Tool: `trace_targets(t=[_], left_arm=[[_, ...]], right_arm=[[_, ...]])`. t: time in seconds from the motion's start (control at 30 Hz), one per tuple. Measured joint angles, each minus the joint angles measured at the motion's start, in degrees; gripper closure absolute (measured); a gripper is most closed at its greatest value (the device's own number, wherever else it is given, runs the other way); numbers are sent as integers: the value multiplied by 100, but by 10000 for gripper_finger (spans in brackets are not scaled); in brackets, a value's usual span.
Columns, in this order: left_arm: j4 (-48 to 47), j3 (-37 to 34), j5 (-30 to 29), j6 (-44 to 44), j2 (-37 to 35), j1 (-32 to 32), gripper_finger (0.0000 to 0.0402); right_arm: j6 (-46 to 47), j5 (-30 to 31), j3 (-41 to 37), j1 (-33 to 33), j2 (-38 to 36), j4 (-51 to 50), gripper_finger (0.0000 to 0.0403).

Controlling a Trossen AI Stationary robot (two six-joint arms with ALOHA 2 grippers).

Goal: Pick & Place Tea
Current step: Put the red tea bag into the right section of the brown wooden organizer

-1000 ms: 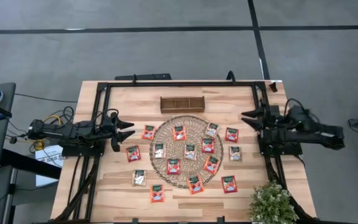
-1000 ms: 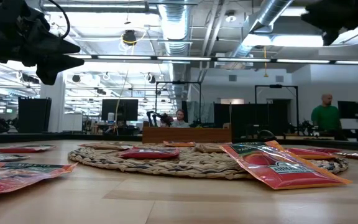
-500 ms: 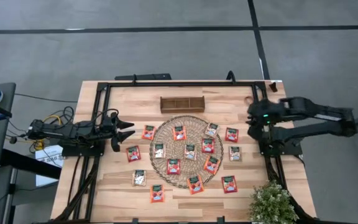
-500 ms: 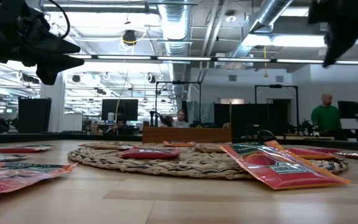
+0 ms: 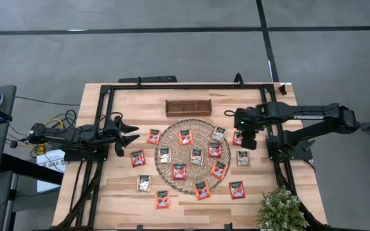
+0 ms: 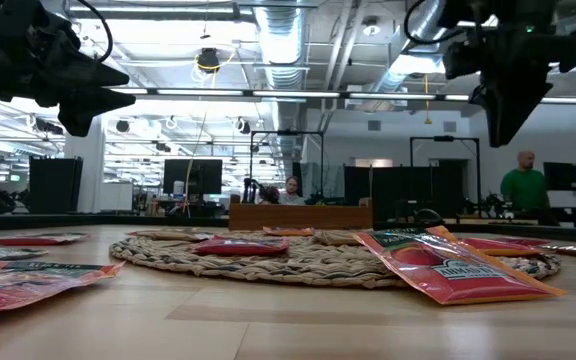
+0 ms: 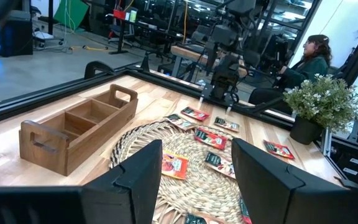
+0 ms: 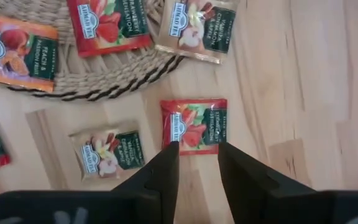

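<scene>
Several small square tea packets, mostly red-orange, lie flat on the round woven mat (image 5: 202,126) and on the wood around it. My right gripper (image 8: 197,158) hangs open, pointing down, above one red packet (image 8: 193,126) just right of the mat; its fingers stand apart over the packet's near edge and touch nothing. A beige packet (image 8: 107,152) lies beside that red one. In the low view the right gripper (image 6: 498,125) is well above the table. My left gripper (image 5: 135,133) waits open and level at the table's left edge, facing the mat.
A brown wooden compartment tray (image 5: 188,107) stands beyond the mat near the far edge. A potted plant (image 5: 281,210) sits at the near right corner. A black frame (image 5: 185,86) runs round the table top. People are in the room behind, away from the table.
My right arm has swung out from the table's right edge toward the mat. Its gripper has tipped from level to pointing down and now hangs over the red packet right of the mat. No packet has moved.
</scene>
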Motion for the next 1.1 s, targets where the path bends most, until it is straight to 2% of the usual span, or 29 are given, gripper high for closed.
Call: trace_targets(t=[0.13, 0.33, 0.43, 0.7, 1.1], left_arm=[[0, 0, 0, 0, 0, 2, 216], [-2, 2, 2, 22, 0, 2, 216], [-2, 2, 2, 21, 0, 1, 216], [-4, 2, 2, 20, 0, 0, 216], [-4, 2, 2, 17, 0, -1, 216]], right_arm=[[-11, -16, -2, -172, 142, 94, 265], [-204, -36, -14, -355, 272, 96, 179], [-388, -145, -204, -420, 278, 119, 150], [-411, -286, -924, -456, 276, 535, 143], [-409, -286, -951, -552, 276, 656, 143]])
